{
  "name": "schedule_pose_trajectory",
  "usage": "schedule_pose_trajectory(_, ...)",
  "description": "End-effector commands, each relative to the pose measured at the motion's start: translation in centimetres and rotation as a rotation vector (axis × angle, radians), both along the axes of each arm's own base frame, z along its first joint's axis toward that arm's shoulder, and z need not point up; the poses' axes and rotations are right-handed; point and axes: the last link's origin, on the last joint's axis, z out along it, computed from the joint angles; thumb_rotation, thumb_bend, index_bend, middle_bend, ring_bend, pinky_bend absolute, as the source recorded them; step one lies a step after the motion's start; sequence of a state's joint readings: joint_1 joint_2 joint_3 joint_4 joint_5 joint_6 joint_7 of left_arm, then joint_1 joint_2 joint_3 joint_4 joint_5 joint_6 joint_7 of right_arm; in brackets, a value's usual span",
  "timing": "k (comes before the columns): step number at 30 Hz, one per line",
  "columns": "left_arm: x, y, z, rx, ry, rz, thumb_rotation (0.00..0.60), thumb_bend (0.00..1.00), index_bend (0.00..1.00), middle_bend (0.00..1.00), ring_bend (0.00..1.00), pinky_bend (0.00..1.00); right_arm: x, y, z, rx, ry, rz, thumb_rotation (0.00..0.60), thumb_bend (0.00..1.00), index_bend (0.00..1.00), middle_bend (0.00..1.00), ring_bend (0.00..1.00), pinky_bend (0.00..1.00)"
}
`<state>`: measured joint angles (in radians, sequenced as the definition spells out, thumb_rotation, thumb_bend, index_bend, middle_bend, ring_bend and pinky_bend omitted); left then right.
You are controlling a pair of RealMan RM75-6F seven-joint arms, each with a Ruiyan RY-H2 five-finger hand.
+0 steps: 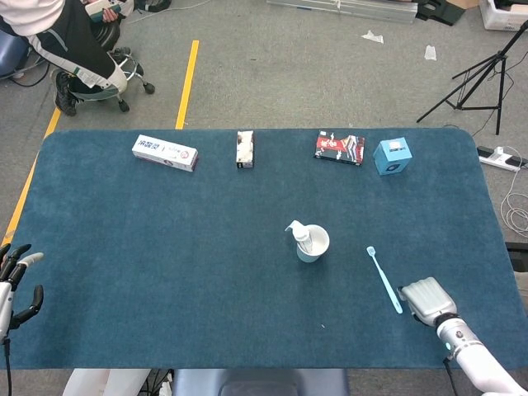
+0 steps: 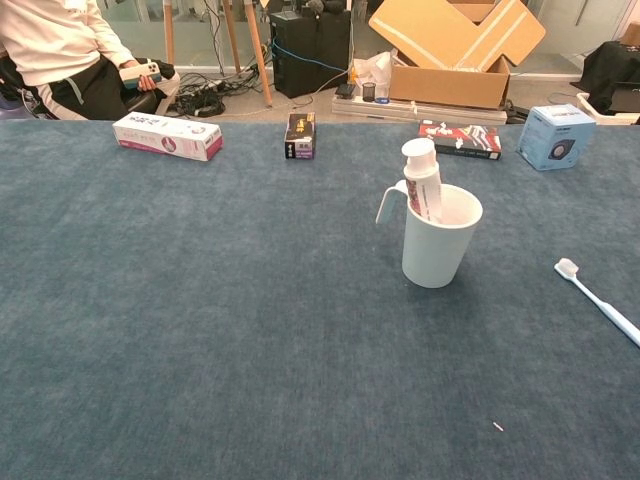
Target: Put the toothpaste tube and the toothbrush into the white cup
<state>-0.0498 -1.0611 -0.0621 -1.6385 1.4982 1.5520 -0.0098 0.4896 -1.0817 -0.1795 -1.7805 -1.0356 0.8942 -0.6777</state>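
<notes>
The white cup (image 1: 313, 244) (image 2: 439, 243) stands near the table's middle with the toothpaste tube (image 1: 302, 237) (image 2: 423, 180) upright inside it, cap up. The light blue toothbrush (image 1: 384, 279) (image 2: 598, 300) lies flat on the cloth to the cup's right. My right hand (image 1: 424, 300) hovers just right of the brush's near end, seen from its back; whether its fingers touch the brush is hidden. My left hand (image 1: 16, 280) sits at the table's left front edge with fingers spread and nothing in it. Neither hand shows in the chest view.
Along the far edge lie a white toothpaste box (image 1: 165, 153), a small dark carton (image 1: 245, 149), a red-black pack (image 1: 339, 148) and a blue box (image 1: 392, 156). A seated person (image 1: 58, 41) is beyond the table's far left corner.
</notes>
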Motion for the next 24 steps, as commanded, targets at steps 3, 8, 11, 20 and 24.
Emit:
schedule_pose_trajectory(3, 0.0, 0.0, 0.0, 0.001, -0.001, 0.000, 0.600, 0.50, 0.22, 0.15, 0.02, 0.03, 0.2, 0.0, -0.2, 0.008, -0.008, 0.006, 0.600, 0.85, 0.38, 1.00, 1.00, 1.00)
schedule_pose_trajectory(8, 0.0, 0.0, 0.0, 0.001, -0.002, -0.001, 0.600, 0.50, 0.22, 0.15, 0.02, 0.03, 0.5, 0.0, -0.6, 0.017, -0.013, 0.011, 0.600, 0.85, 0.37, 1.00, 1.00, 1.00)
schedule_pose_trajectory(11, 0.0, 0.0, 0.0, 0.001, -0.002, -0.001, 0.600, 0.50, 0.22, 0.15, 0.02, 0.03, 0.6, 0.0, -0.7, 0.021, -0.019, 0.014, 0.600, 0.85, 0.37, 1.00, 1.00, 1.00)
schedule_pose_trajectory(20, 0.0, 0.0, 0.0, 0.001, -0.003, -0.002, 0.600, 0.50, 0.22, 0.16, 0.02, 0.03, 1.4, 0.1, -1.2, 0.030, -0.050, 0.036, 0.600, 0.85, 0.36, 1.00, 1.00, 1.00)
schedule_pose_trajectory(24, 0.7, -0.1, 0.1, 0.001, -0.054, -0.006, 0.600, 0.50, 0.22, 0.16, 0.02, 0.03, 2.0, 0.1, -1.6, 0.040, -0.069, 0.050, 0.600, 0.85, 0.36, 1.00, 1.00, 1.00)
